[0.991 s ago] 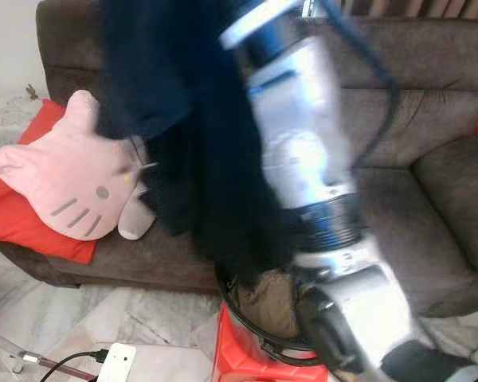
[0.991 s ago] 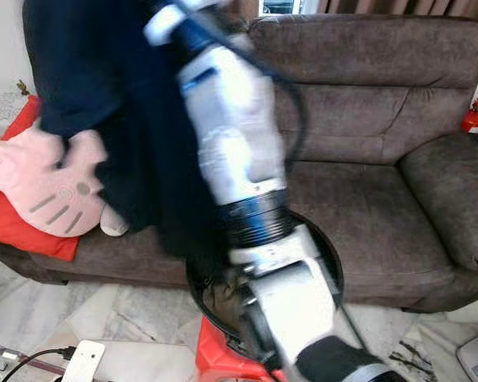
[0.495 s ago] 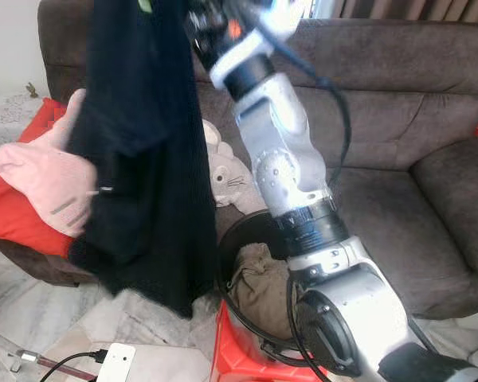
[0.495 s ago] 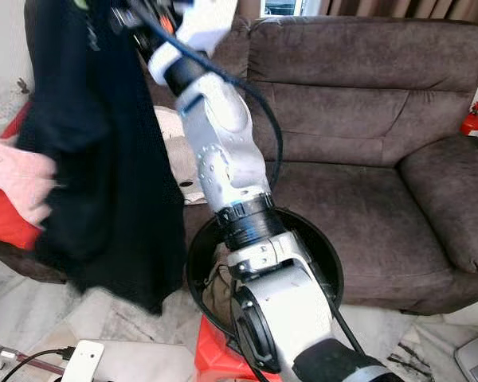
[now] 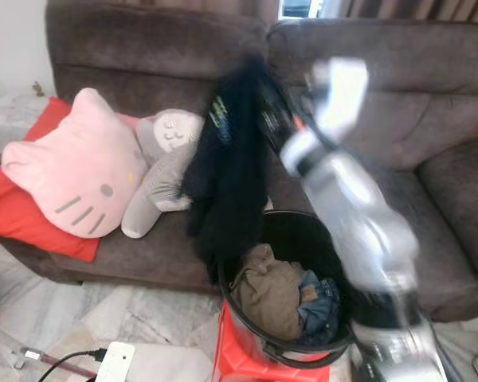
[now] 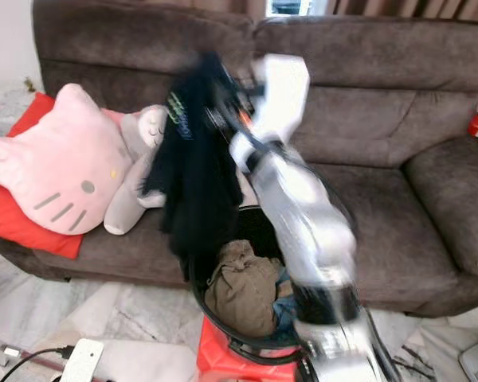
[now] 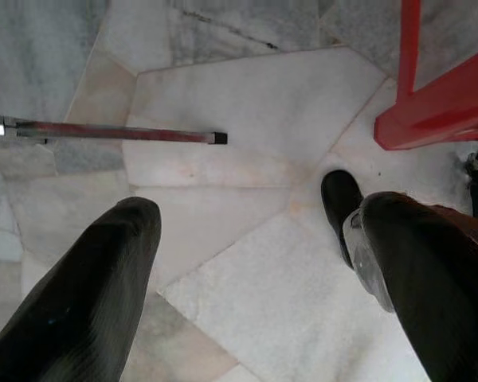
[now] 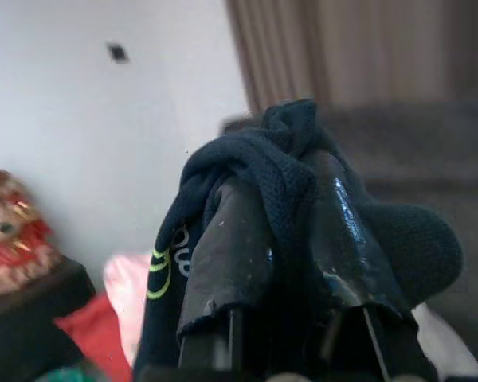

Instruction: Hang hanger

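A dark navy garment (image 5: pixel 227 175) with a yellow-green print hangs from my raised right arm, its lower end at the rim of a black basket (image 5: pixel 291 231). In the right wrist view my right gripper (image 8: pixel 279 179) is shut on the bunched top of the garment (image 8: pixel 303 143), and the cloth covers part of both fingers (image 8: pixel 231 239). The arm is motion-blurred in the eye views. My left gripper (image 7: pixel 251 227) hangs idle and open over the marble floor.
The basket stands on a red stool (image 5: pixel 239 362) before a brown sofa (image 5: pixel 430 119) and holds a brown garment (image 5: pixel 267 294) and jeans (image 5: pixel 319 294). A pink cat cushion (image 5: pixel 76 171), grey plush (image 5: pixel 163 159) and red cushion (image 5: pixel 16 215) lie on the sofa. A metal rod (image 7: pixel 103 131) is on the floor.
My right arm has swung down and to the right, carrying the garment from in front of the pink cushion to above the basket. The cushion is now uncovered.
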{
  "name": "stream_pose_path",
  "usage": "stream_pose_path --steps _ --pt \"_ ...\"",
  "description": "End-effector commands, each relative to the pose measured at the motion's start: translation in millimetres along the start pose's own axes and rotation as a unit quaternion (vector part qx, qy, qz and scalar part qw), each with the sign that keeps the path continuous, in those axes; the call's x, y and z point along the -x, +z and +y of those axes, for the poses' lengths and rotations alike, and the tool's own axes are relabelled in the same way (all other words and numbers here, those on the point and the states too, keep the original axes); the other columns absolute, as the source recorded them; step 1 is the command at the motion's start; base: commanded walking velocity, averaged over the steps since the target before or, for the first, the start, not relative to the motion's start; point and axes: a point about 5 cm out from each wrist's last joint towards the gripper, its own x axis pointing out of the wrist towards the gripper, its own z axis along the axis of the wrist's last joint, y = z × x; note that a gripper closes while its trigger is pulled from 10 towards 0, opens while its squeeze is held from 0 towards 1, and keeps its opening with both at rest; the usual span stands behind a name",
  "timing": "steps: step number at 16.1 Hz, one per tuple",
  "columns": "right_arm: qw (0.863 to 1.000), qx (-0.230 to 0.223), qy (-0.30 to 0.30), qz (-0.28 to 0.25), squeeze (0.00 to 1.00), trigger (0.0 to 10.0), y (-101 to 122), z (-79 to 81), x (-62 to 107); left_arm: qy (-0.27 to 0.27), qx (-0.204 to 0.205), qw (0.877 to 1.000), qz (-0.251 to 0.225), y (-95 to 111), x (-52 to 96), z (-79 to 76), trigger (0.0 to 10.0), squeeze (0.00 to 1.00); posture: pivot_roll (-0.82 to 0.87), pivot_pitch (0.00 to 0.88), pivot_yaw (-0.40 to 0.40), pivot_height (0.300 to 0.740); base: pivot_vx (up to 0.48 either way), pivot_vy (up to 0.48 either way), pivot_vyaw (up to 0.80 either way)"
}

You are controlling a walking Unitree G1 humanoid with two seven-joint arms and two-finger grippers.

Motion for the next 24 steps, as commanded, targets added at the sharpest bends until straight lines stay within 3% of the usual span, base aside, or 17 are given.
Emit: stream_pose_path --steps 1,3,5,9,10,12,13,24 --pt "0.999 0.009 -0.041 0.005 0.0 0.0 -2 -11.6 18.5 -0.006 -0.012 1.0 0.004 -2 0.2 -0.8 10.0 0.0 -0.15 0.0 -0.013 0.74 0.0 0.0 0.0" --pt "0.991 0.015 -0.128 0.036 0.0 0.0 -10 -34.5 49.3 -0.007 -0.016 1.0 0.005 -2 0.2 -0.5 10.0 0.0 -0.16 0.0 -0.009 0.74 0.0 0.0 0.0" --pt "0.962 0.045 -0.26 0.07 0.0 0.0 -18 -62.8 95.3 -0.008 -0.019 1.0 0.005 -2 0.3 -0.1 10.0 0.0 -0.16 0.0 -0.011 0.74 0.0 0.0 0.0" --pt "0.905 0.073 -0.409 0.096 0.0 0.0 -27 -88.9 155.8 -0.009 -0.022 1.0 0.006 -3 0.4 0.3 10.0 0.0 -0.17 0.0 -0.013 0.74 0.0 0.0 0.0" --pt "0.9 0.066 -0.416 0.108 0.0 0.0 -29 -89.0 164.0 -0.009 -0.023 1.0 0.006 -3 0.4 0.3 10.0 0.0 -0.17 0.0 -0.013 0.74 0.0 0.0 0.0" --pt "0.921 0.066 -0.308 0.23 0.0 0.0 -52 -72.5 176.8 -0.01 -0.025 1.0 0.006 -3 0.4 0.5 10.0 0.0 -0.18 0.0 -0.011 0.74 0.0 0.0 0.0" --pt "0.92 0.064 -0.274 0.273 0.0 0.0 -60 -67.6 181.1 -0.01 -0.026 1.0 0.006 -3 0.5 0.5 10.0 0.0 -0.18 0.0 -0.011 0.74 0.0 0.0 0.0" --pt "0.92 0.064 -0.274 0.273 0.0 0.0 -60 -67.6 181.1 -0.01 -0.026 1.0 0.006 -3 0.5 0.5 10.0 0.0 -0.18 0.0 -0.011 0.74 0.0 0.0 0.0"
